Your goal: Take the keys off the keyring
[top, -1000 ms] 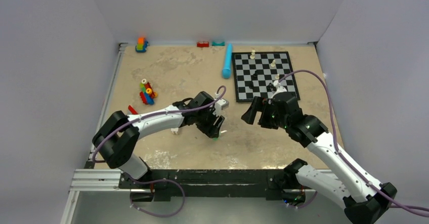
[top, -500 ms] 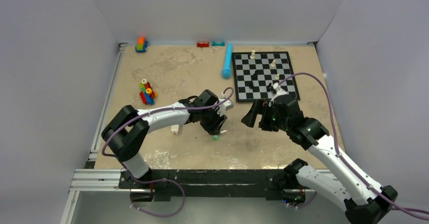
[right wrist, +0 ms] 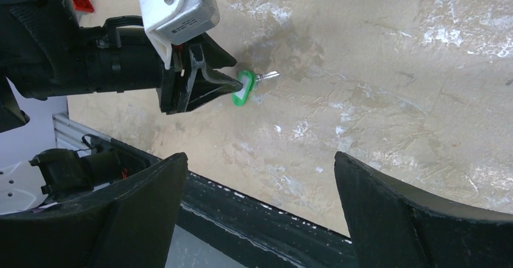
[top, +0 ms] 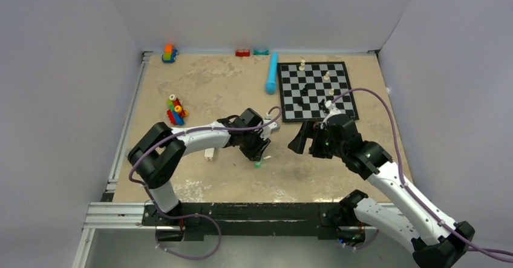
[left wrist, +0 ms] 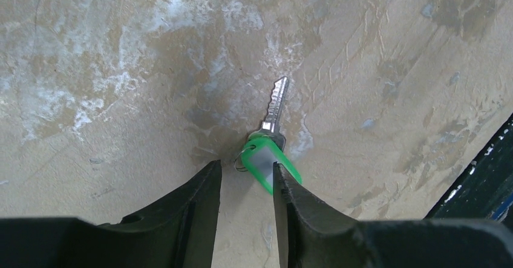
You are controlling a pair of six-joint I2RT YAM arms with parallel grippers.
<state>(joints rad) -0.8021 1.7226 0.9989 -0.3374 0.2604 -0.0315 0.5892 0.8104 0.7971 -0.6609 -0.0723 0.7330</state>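
Green plastic tag (left wrist: 270,166) of the keys (left wrist: 275,107): lies flat on the mottled tan desk (left wrist: 109,86), toward 6 o'clock from the desk's middle in the top view. In the left wrist view the single silvery blade points to 12 o'clock and the tag trails to 5 o'clock.
Keyring (left wrist: 238,163): a thin wire loop, barely showing at 9 o'clock of the tag.
Left claw (left wrist: 245,180): narrow gap with part of the tag and the wire loop showing between the tips. One finger meets the tag's edge, and nothing is visibly clamped.
Right claw (right wrist: 259,159): spread wide and holding nothing, at 3 o'clock of the bunch and well apart from it.
Handling: probably light, stiff and slippery. The blade lies flush and looks hard to lift.
Hold: likely the thicker tag in one claw and the blade's head in the other. The springy wire may slip.
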